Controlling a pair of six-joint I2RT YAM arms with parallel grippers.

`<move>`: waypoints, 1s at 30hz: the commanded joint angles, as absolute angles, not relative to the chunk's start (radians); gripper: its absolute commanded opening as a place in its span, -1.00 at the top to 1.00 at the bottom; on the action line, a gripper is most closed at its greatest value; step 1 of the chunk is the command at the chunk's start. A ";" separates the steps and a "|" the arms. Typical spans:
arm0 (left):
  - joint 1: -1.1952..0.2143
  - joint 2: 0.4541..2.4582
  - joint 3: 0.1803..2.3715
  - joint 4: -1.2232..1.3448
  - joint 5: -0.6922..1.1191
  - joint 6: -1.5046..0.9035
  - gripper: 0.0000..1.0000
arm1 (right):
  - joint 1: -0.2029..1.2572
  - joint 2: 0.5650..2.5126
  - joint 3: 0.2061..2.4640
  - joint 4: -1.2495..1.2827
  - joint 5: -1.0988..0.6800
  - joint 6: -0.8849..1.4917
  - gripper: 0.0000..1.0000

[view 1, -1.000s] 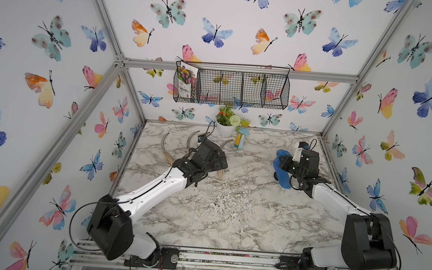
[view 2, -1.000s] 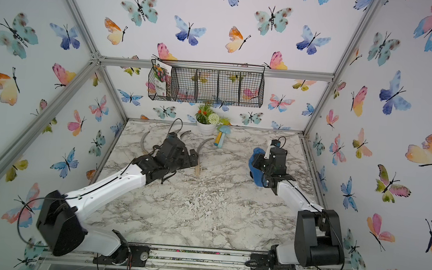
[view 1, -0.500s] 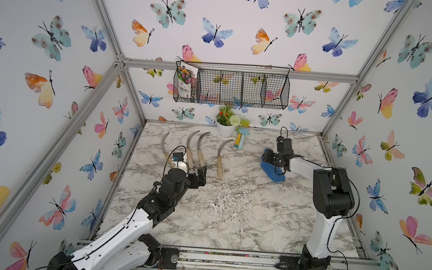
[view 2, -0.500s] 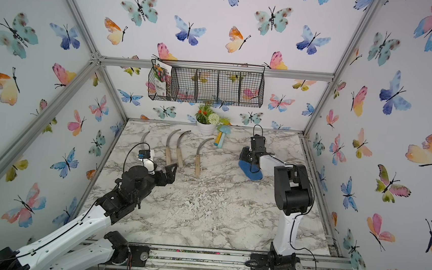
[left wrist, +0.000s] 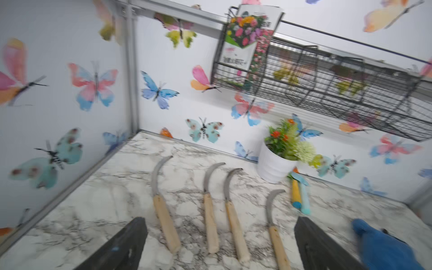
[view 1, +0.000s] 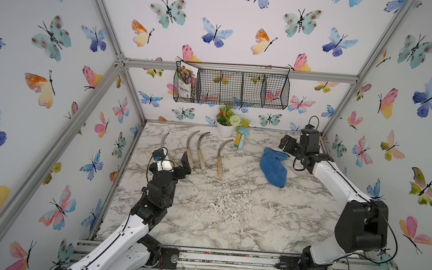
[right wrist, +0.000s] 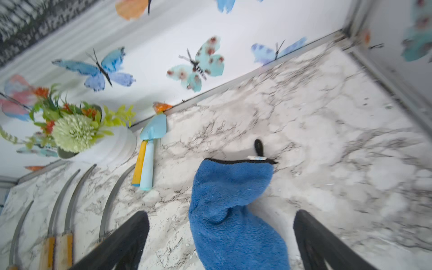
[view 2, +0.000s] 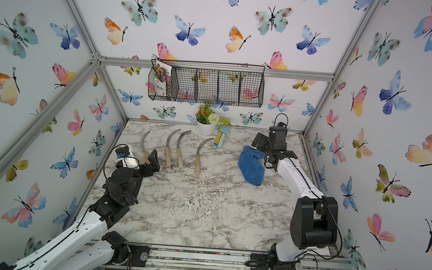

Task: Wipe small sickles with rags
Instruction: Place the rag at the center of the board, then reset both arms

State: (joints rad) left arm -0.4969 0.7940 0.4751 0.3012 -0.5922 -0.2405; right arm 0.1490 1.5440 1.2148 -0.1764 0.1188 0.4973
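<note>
Your left end effector (view 1: 184, 166) is hanging over the left side of the marble-patterned counter (view 1: 229, 221), its jaws standing wide apart and gripping nothing. It is sitting just at the handle ends of four sickles. They are lying flat in a row, wooden handles pointing toward the robot's base and curved blades pointing at the back wall.

The leftmost sickle (left wrist: 164, 219) is lying a little apart from the rest, and your left wrist is hiding part of its handle in both top views. The second sickle (left wrist: 210, 222) and third sickle (left wrist: 235, 226) are lying close side by side. The fourth sickle (left wrist: 277, 243) is resting apart to their right.

Behind them a white pot of flowers (view 1: 225, 132) is standing against the back wall. Above it a black wire basket (view 1: 252, 91) is holding a seed packet (view 1: 186, 82) in its leftmost compartment. Just right of the pot, yellow and light-blue toys (view 1: 240, 142) are lying together. White crumbs (view 1: 220, 196) are littering the middle of the counter.

Further right, the blue terry rag (view 1: 273, 167) is lying crumpled on the counter, with its black tag at the far end. Your right end effector (view 1: 287, 146) is hovering near that far end with its jaws spread fully, holding nothing. In the right wrist view the rag is showing between the fingers (right wrist: 131, 236), clear of both.
</note>
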 commanded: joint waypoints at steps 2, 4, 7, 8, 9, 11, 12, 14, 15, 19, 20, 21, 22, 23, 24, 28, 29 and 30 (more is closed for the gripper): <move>-0.426 0.894 0.258 0.672 -0.739 -0.058 -0.97 | 0.069 1.422 1.026 -0.107 0.326 0.479 -1.00; -0.329 0.909 0.159 0.796 -0.605 -0.119 -0.97 | 0.063 1.373 0.890 0.039 0.420 0.427 -1.00; -0.203 0.899 0.069 0.889 -0.565 -0.186 -0.97 | 0.058 1.408 0.831 0.079 0.389 0.374 -1.00; -0.164 0.914 0.060 0.889 -0.565 -0.205 -0.97 | 0.058 1.436 0.831 0.078 0.376 0.341 -1.00; -0.133 0.939 0.058 0.890 -0.558 -0.219 -0.97 | 0.058 1.456 0.812 0.102 0.396 0.326 -1.00; -0.108 1.033 0.053 0.969 -0.540 -0.205 -0.97 | 0.058 1.466 0.699 0.249 0.435 0.330 -1.00; -0.106 1.078 0.058 1.020 -0.527 -0.184 -0.97 | 0.058 1.471 0.627 0.367 0.434 0.320 -1.00; -0.105 1.097 0.084 0.996 -0.435 -0.124 -0.97 | 0.058 1.510 0.561 0.493 0.434 0.290 -0.97; -0.099 1.116 0.094 1.005 -0.427 -0.115 -0.97 | 0.058 1.535 0.566 0.491 0.433 0.291 -0.96; 0.027 1.338 0.058 1.326 -0.195 -0.116 -0.97 | 0.057 1.548 0.498 0.660 0.302 0.228 -0.96; 0.029 1.392 0.092 1.292 -0.094 -0.074 -0.97 | 0.057 1.531 0.495 0.641 0.306 0.226 -0.97; 0.027 1.441 0.136 1.275 -0.039 -0.043 -0.97 | 0.058 1.515 0.488 0.648 0.294 0.213 -0.96; 0.017 1.453 0.145 1.268 -0.009 -0.021 -0.97 | 0.060 1.490 0.462 0.690 0.275 0.188 -0.97; 0.019 1.439 0.153 1.226 -0.001 -0.025 -0.97 | 0.063 1.469 0.437 0.727 0.275 0.170 -0.97; 0.019 1.431 0.161 1.198 -0.001 -0.027 -0.97 | 0.064 1.457 0.420 0.746 0.289 0.168 -0.97; 0.016 1.422 0.170 1.172 -0.004 -0.028 -0.97 | 0.048 1.528 0.404 0.866 0.276 0.130 -1.00; 0.015 1.422 0.169 1.173 -0.007 -0.028 -0.97 | 0.048 1.553 0.406 0.908 0.228 0.108 -1.00; 0.014 1.422 0.169 1.173 -0.006 -0.029 -0.97 | 0.049 1.582 0.397 0.970 0.176 0.070 -1.00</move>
